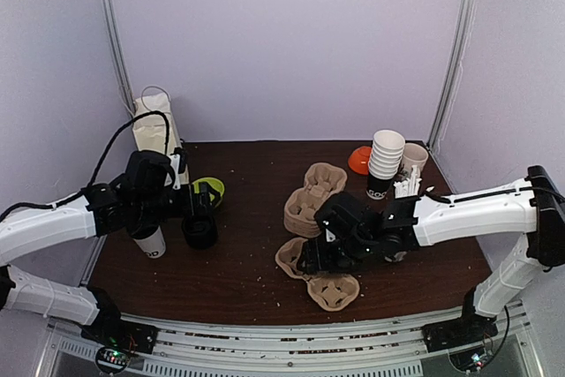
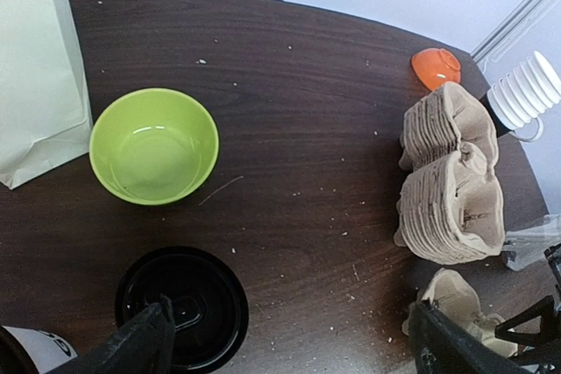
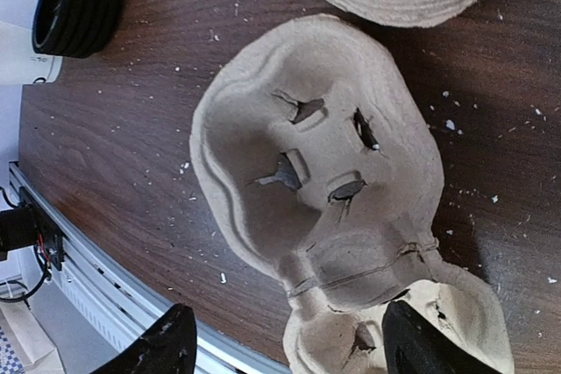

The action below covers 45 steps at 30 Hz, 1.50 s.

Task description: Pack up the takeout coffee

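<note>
A white paper cup with black print near its base (image 1: pixel 151 244) stands at the left, under my left arm, which hides its top. A sliver of it shows in the left wrist view (image 2: pixel 35 344) and in the right wrist view (image 3: pixel 19 55). My left gripper (image 1: pixel 198 207) (image 2: pixel 294 349) is open and empty, hovering over the short black stack of lids (image 1: pixel 200 234) (image 2: pixel 182 306). My right gripper (image 1: pixel 314 258) (image 3: pixel 294 352) is open and empty, low over a loose brown pulp cup carrier (image 1: pixel 291 258) (image 3: pixel 307 164).
A green bowl (image 1: pixel 210 189) (image 2: pixel 153 144) and a white paper bag (image 1: pixel 154 128) (image 2: pixel 35 67) are at the back left. A stack of pulp carriers (image 1: pixel 314 193) (image 2: pixel 451 183) lies mid-table. An orange bowl (image 1: pixel 359 159) and a tall stack of white cups (image 1: pixel 386 161) stand at the back right.
</note>
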Tool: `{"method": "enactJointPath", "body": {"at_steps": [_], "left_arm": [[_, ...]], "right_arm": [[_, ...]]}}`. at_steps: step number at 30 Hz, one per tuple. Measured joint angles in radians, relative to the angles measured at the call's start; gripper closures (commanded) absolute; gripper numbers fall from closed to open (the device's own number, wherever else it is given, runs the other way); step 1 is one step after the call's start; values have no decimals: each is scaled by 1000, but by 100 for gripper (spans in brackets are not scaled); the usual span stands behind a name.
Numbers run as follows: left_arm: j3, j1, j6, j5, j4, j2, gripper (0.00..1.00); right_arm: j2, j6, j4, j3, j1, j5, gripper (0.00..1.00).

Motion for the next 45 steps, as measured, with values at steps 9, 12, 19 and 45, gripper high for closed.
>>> {"method": "enactJointPath", "body": {"at_steps": [9, 12, 19, 45], "left_arm": [[77, 135, 36, -95, -96, -27, 2], [187, 267, 43, -101, -148, -5, 2], [483, 411, 52, -135, -249, 102, 2], [726, 666, 56, -6, -399, 385, 30]], "right_arm": [[45, -32, -70, 53, 18, 60, 26], [26, -71, -75, 76, 21, 79, 26], [-39, -171, -90, 105, 21, 114, 26], [-188, -327, -71, 92, 5, 175, 26]]}}
